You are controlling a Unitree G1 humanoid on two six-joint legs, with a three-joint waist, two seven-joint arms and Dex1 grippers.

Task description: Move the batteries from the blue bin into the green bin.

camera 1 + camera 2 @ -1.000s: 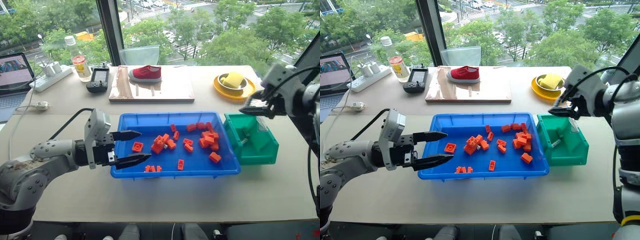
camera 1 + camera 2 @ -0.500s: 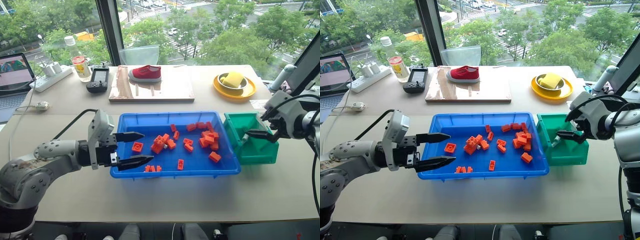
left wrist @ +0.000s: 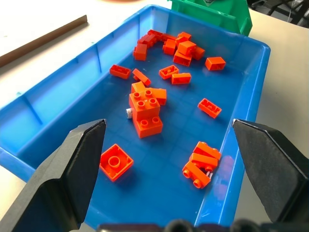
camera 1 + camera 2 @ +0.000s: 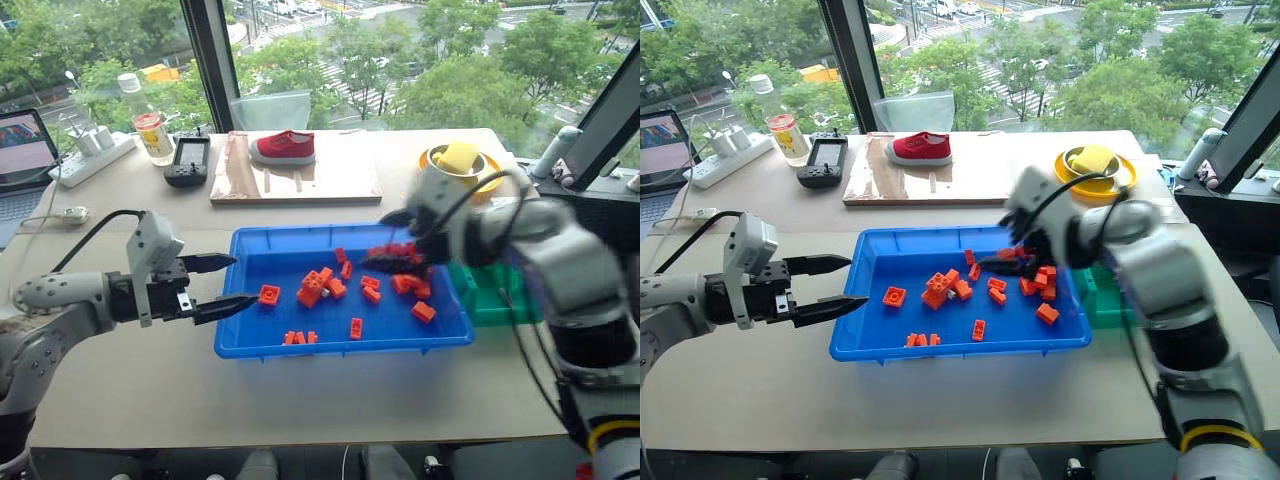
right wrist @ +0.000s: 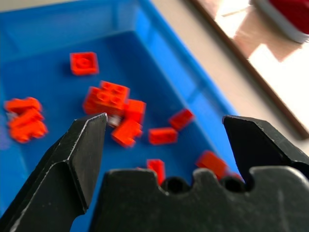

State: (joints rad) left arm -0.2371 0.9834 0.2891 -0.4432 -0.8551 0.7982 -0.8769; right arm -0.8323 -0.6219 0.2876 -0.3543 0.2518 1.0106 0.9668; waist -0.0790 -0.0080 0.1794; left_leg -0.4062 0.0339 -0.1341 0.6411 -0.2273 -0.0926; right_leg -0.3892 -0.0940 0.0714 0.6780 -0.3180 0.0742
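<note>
Left eye view, table by the window. Blue bin (image 4: 340, 349) lies long side across the table, front wall parallel to the table's near edge, with a bare strip of tabletop in front. Green bin (image 4: 497, 297) sits just beside its right end wall, partly hidden by the right arm.

Orange bricks (image 4: 400, 282) crowd the bin's right and far part. A stacked clump (image 4: 316, 290) sits near the middle, a single square brick (image 4: 269, 294) to its left, and a few lie against the front wall. The floor between the single brick and the left wall is bare, but only a narrow strip.

Left gripper (image 4: 243, 281) hangs at the bin's left end wall, fingers wide apart with nothing between them, tips pointing right over the rim, roughly level.

Right gripper (image 4: 385, 242) is over the bin's far right part, above the bricks, pointing left and down. Right wrist view: both fingers (image 5: 77, 154) stand well apart, nothing held.

Batteries: left wrist view shows a small silvery bit (image 3: 128, 113) touching the clump's side, mostly hidden. Cannot tell whether it is a battery, nor which way its long axis runs.
</note>
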